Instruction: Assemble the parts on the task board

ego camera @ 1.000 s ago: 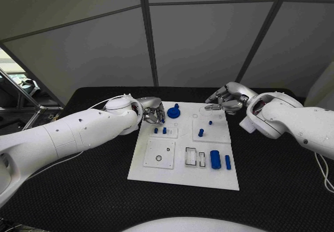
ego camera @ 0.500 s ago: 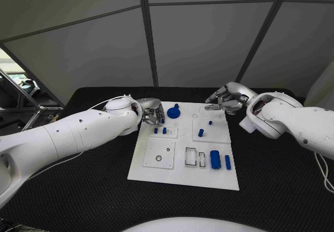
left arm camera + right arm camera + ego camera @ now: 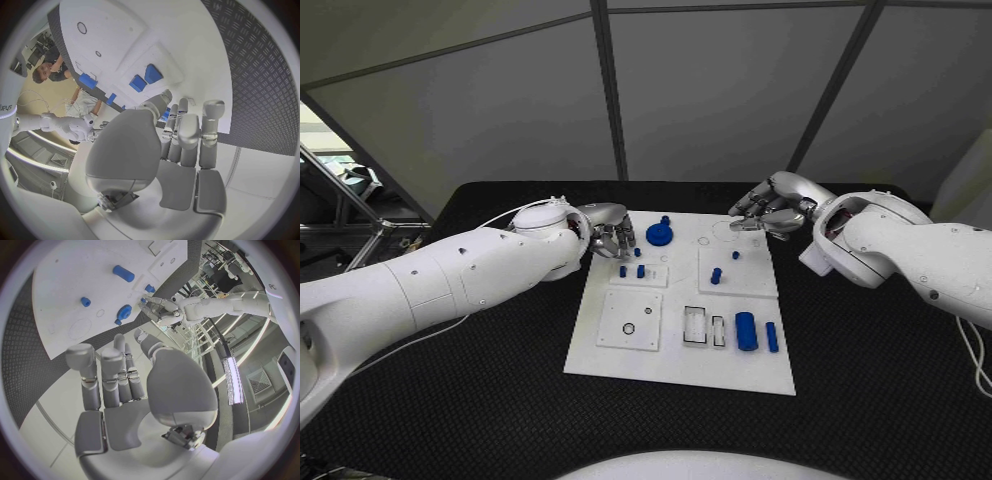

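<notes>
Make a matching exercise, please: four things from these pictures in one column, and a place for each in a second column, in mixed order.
1. left hand
2. right hand
3. round blue part
4. large blue cylinder

a. lying on the task board, near end
b. at the board's far left corner
c. at the board's far right corner
d. far end of the board, between the hands

Pairs: 1-b, 2-c, 3-d, 4-a

arms: glossy white, rounded shells | left robot hand [image 3: 615, 236]: silver metal | right robot hand [image 3: 769, 211]: silver metal | thin white cable [image 3: 506, 213] on left arm
</notes>
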`<state>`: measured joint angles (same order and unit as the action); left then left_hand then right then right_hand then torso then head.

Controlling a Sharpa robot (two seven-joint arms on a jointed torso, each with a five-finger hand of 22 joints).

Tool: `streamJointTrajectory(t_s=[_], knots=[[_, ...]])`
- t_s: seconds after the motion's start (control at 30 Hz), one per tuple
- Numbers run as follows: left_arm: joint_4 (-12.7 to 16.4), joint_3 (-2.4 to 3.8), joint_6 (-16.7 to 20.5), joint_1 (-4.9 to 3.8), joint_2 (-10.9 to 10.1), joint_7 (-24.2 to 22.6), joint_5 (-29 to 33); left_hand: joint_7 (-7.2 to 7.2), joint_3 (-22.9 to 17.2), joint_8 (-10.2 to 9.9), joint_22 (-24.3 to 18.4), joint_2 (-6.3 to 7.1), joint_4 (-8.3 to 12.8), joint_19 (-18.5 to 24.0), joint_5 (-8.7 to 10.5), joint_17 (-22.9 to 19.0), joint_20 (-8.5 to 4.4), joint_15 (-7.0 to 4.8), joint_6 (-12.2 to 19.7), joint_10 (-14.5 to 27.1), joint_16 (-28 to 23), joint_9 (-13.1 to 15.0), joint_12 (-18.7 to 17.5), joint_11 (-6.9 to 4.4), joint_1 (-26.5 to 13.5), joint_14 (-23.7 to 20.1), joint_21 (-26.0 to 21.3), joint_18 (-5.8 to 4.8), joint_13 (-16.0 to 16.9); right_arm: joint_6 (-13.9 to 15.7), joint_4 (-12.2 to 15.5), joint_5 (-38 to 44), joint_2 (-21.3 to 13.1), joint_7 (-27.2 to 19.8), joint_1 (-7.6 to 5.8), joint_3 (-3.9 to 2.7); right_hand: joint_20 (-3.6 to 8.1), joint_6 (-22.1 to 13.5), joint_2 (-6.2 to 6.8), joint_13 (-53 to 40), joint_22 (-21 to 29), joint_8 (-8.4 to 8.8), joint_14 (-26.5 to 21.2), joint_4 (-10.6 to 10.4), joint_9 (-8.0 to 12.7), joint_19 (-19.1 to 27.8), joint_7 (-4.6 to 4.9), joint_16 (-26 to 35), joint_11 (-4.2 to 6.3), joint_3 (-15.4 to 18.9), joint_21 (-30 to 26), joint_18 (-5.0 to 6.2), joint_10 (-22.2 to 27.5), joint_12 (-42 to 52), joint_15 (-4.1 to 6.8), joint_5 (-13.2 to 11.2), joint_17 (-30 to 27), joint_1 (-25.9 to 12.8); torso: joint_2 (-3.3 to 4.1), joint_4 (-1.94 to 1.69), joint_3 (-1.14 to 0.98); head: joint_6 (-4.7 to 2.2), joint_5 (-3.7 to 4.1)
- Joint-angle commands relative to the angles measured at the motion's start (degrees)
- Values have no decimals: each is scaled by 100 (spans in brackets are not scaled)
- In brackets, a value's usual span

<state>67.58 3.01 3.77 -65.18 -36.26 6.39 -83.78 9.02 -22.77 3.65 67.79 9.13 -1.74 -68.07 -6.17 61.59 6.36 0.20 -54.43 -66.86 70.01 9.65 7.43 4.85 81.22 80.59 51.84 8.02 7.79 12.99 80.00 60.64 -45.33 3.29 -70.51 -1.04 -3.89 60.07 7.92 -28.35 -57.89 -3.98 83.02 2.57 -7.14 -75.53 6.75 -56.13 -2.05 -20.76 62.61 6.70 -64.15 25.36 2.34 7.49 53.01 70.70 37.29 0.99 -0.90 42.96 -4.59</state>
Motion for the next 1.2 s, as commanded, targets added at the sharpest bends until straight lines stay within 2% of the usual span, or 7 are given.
streamJointTrajectory(t_s=[0.03, 0.2, 0.4, 0.53, 0.73, 0.93, 1.2], knots=[[30, 55, 262, -12, -51, 16, 42, 1, -51, 5, -61, 63, 10, 64, 6, -136, 27, 32, 23, 9, -111, -17, -41, 25, 21, -52, -124, 49, -14, -152, 7, 812, -18, 168, -7, -3, 1, 166, -4, 365, -239, -41, 60, 114, -36, -148, -9, 51, -37, -185, 217, -33, 4, -419, -5, 29, -61, 139, -4, 4, -1, -19, 9], [173, 188, 474, -12, -319, -14, 1072, -56, -155, 153, -616, -16, 59, 624, 3, -1180, 1, -16, -364, -172, -1008, 30, 51, -20, 110, -536, -1110, 236, 35, -188, 60, 1943, -48, 306, 40, -2, -22, 420, 19, 1046, -788, -42, 193, 280, -73, -397, -19, -398, -74, -452, 701, -134, -156, -1166, -48, 21, 349, 252, -6, 12, -11, -85, 115], [514, 245, 742, -10, -753, -343, 3026, -59, -155, 128, -818, -15, 98, 774, -27, -2302, -14, -13, -470, -177, -2084, 44, 63, -30, 72, -997, -1457, 247, 88, -57, 97, 3026, -43, 510, 165, 1, -45, 475, 67, 1463, -1270, 22, 257, 345, -59, -577, -4, -804, -102, -532, 1120, -228, -344, -1593, -61, 10, 706, 244, 7, -8, -5, -139, 331], [807, 253, 967, 6, -1034, -715, 4472, -81, -94, 148, -959, -34, 30, 834, -21, -2482, 0, -3, -599, -219, -2364, 72, 95, -49, -68, -1070, -1674, 250, 135, -9, 89, 3443, -14, 656, 254, 9, -64, 442, 123, 1581, -1368, 35, 256, 354, -42, -609, 16, -854, -137, -523, 1205, -247, -302, -1734, -86, 9, 732, 211, 8, -6, -2, -178, 357], [1180, 255, 1058, 86, -1311, -1346, 5965, -129, -2, 167, -1131, -40, -56, 831, -15, -2615, 0, -17, -745, -299, -2577, 101, 148, -80, -214, -1084, -1905, 249, 199, -19, 46, 3655, 82, 751, 311, 36, -118, 283, 215, 1788, -1395, 46, 229, 375, 34, -596, 88, -875, -228, -489, 1227, -249, -110, -1983, -150, -9, 712, 177, 8, -6, 3, -174, 353], [1371, 256, 1070, 125, -1408, -1641, 6542, -120, -1, 141, -1241, -78, -42, 803, -48, -2706, -5, -16, -776, -296, -2735, 105, 148, -81, -198, -1095, -2047, 246, 226, -61, -14, 3703, 191, 775, 364, 48, -135, 253, 216, 1844, -1427, 44, 232, 384, 58, -605, 102, -919, -244, -483, 1254, -253, -91, -2030, -162, -11, 745, 187, 5, -5, 7, -116, 365], [1475, 256, 1073, 149, -1451, -1754, 6741, -108, 7, 120, -1300, -84, -29, 787, -60, -2754, -1, -9, -785, -288, -2823, 105, 144, -69, -198, -1099, -2124, 243, 240, -96, -91, 3719, 311, 774, 430, 52, -152, 211, 187, 1912, -1509, 43, 242, 409, 92, -636, 116, -997, -256, -503, 1324, -268, -107, -2071, -175, 2, 805, 229, 9, 8, 9, -126, 351]])
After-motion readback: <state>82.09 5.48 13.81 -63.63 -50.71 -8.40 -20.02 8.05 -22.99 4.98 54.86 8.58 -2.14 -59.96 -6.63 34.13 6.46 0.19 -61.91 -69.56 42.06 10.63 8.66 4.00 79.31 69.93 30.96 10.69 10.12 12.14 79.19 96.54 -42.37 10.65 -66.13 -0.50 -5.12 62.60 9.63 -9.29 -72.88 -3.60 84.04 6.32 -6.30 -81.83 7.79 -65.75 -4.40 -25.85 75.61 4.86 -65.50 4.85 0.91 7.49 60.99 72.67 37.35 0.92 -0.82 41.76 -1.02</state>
